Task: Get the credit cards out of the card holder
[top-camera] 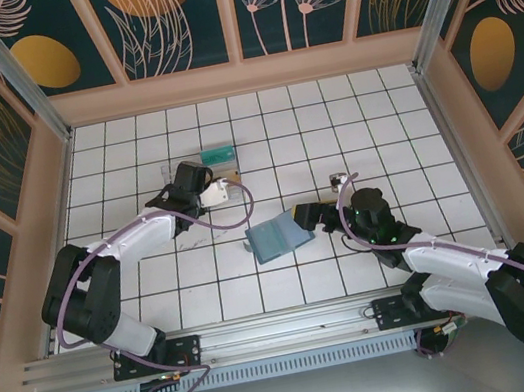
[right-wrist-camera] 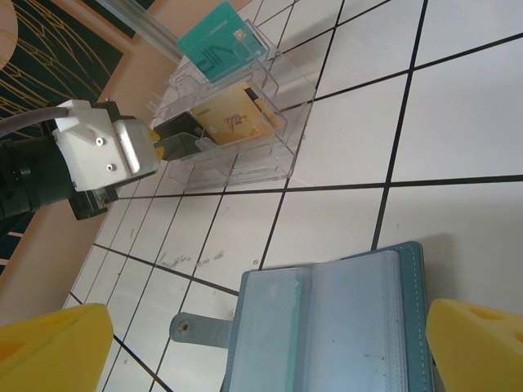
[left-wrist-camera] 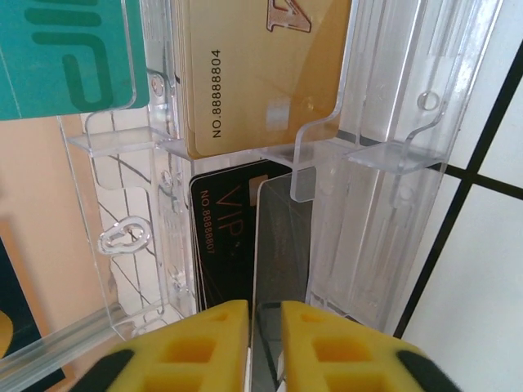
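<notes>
Up and to the left of the card holder (top-camera: 279,237), which is laid open and flat on the white-tiled tabletop (top-camera: 383,134), the left arm (top-camera: 137,236) is stretched out to a clear plastic box (right-wrist-camera: 274,151). The box is set well apart from the card holder, and the credit cards are stood in its stepped slots. A teal card (right-wrist-camera: 219,39) is placed in the slot farthest from the card holder, an orange-tan card (left-wrist-camera: 261,73) in the next, and a black card (left-wrist-camera: 219,245) marked VIP nearest the left jaws. The left jaws are drawn almost together, a slim gap being left between their yellow pads (left-wrist-camera: 208,347). A thin dark sheet is seen running into that gap, but whether it is a card, and whether it is gripped, cannot be told. The card holder's clear pockets are turned upward, and its snap tab (right-wrist-camera: 186,327) is spread out on its left side. Just to the right of the card holder, the right jaws are held wide apart at the end of the right arm (top-camera: 435,257). In the right wrist view, the card holder is framed between them.
</notes>
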You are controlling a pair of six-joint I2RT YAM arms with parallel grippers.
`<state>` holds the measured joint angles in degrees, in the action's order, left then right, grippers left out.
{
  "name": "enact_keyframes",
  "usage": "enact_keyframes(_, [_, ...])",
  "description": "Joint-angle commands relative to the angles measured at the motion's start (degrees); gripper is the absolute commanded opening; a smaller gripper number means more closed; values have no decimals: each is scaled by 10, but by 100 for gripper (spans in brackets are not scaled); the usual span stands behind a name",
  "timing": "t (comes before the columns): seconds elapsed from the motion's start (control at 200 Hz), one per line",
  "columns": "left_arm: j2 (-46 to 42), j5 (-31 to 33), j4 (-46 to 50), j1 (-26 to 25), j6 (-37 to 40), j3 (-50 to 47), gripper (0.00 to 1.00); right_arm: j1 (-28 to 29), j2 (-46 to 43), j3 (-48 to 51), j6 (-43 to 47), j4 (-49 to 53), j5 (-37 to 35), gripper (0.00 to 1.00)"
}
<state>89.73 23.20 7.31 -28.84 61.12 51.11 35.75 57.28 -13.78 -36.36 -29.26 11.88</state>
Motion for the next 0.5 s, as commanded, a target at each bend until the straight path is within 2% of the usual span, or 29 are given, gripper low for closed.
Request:
enact_keyframes(0.0, [11, 11, -11, -1, 10, 9, 9, 2, -10, -15, -2, -4, 6, 99])
enact_keyframes(0.11, [6, 9, -9, -1, 12, 7, 0, 3, -10, -16, -1, -3, 4, 99])
enact_keyframes(0.285, [-10, 17, -17, -1, 21, -2, 0, 3, -9, -16, -3, -5, 5, 99])
enact_keyframes(0.495, [-28, -6, -16, -1, 19, 1, 0, 3, -7, -15, -1, -5, 3, 99])
